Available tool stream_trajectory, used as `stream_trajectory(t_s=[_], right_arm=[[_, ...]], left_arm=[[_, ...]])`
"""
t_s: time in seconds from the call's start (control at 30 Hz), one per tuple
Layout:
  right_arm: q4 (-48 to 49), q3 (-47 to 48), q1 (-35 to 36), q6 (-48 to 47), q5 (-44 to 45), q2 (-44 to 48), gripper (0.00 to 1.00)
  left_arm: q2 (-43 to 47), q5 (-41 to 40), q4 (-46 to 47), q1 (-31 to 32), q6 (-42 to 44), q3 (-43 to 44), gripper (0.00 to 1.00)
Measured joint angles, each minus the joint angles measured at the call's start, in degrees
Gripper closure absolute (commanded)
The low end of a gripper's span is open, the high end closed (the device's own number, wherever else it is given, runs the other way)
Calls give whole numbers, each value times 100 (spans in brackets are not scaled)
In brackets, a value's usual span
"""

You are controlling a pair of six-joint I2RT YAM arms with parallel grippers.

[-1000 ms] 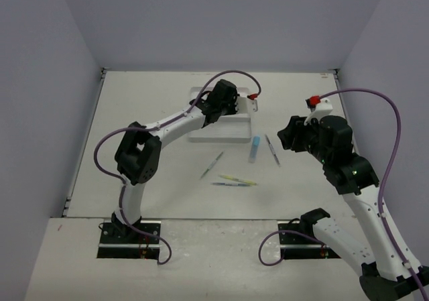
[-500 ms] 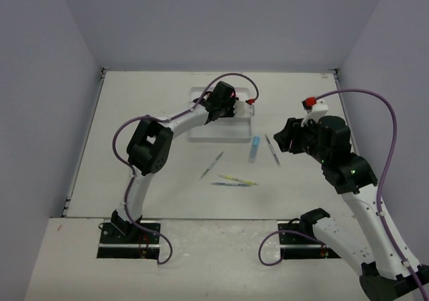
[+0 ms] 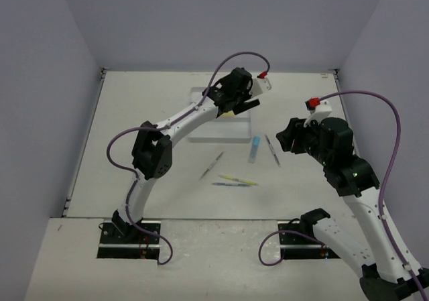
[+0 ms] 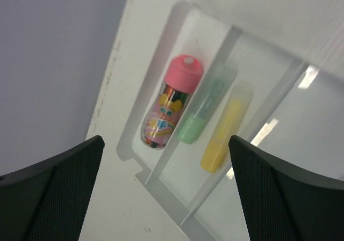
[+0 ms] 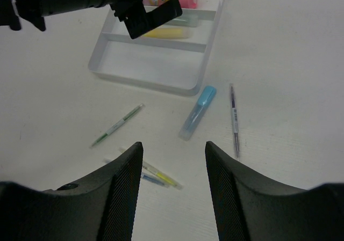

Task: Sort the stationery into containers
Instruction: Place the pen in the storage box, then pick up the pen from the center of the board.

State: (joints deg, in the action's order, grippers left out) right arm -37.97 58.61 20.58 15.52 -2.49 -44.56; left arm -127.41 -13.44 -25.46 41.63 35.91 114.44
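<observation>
The white tray [image 3: 214, 132] lies at the back middle of the table. In the left wrist view its [image 4: 163, 192] outer compartment holds a pink tube [image 4: 171, 112]. A mint-green highlighter [image 4: 201, 115] and a yellow highlighter [image 4: 226, 131] lie in the middle compartment. My left gripper [image 3: 244, 102] hovers above the tray's far right part, open [image 4: 165, 144] and empty. On the table lie a light-blue highlighter [image 3: 255, 149], a purple pen [image 3: 271, 150], a green pen [image 3: 212, 165], a yellow pen [image 3: 236, 179] and a blue pen [image 3: 231, 184]. My right gripper [image 3: 289, 137] hangs open [image 5: 173, 147] above these, right of the purple pen, holding nothing.
The tray's near compartment [image 5: 150, 61] holds nothing. Grey walls close the table on the left, back and right. The left arm's forearm reaches over the tray's left part, and purple cables loop above both arms.
My left gripper has opened, risen and swung right and back from the tray, and the yellow highlighter now lies in the tray. The right arm has barely shifted.
</observation>
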Motion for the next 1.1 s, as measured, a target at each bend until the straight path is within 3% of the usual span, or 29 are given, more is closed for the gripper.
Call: stream_trajectory(t_s=[0.07, 0.17, 0.27, 0.37, 0.6, 1.1], right_arm=[[21, 0, 0, 22, 131, 83, 50], [38, -1, 0, 82, 332, 204, 52], [43, -2, 0, 150, 480, 281, 52], [59, -3, 0, 220, 518, 338, 53], [112, -107, 0, 318, 607, 515, 53], [117, -111, 0, 332, 602, 579, 53]], left_arm=[[83, -245, -173, 328, -786, 618, 1], [551, -266, -208, 884, -2097, 657, 19], [921, -82, -208, 1364, -3345, 328, 48], [819, 158, -224, 1491, -4295, 68, 57], [353, 262, -204, 1394, -5650, -1229, 60], [-363, 231, 85, 1407, -6091, -1225, 59]])
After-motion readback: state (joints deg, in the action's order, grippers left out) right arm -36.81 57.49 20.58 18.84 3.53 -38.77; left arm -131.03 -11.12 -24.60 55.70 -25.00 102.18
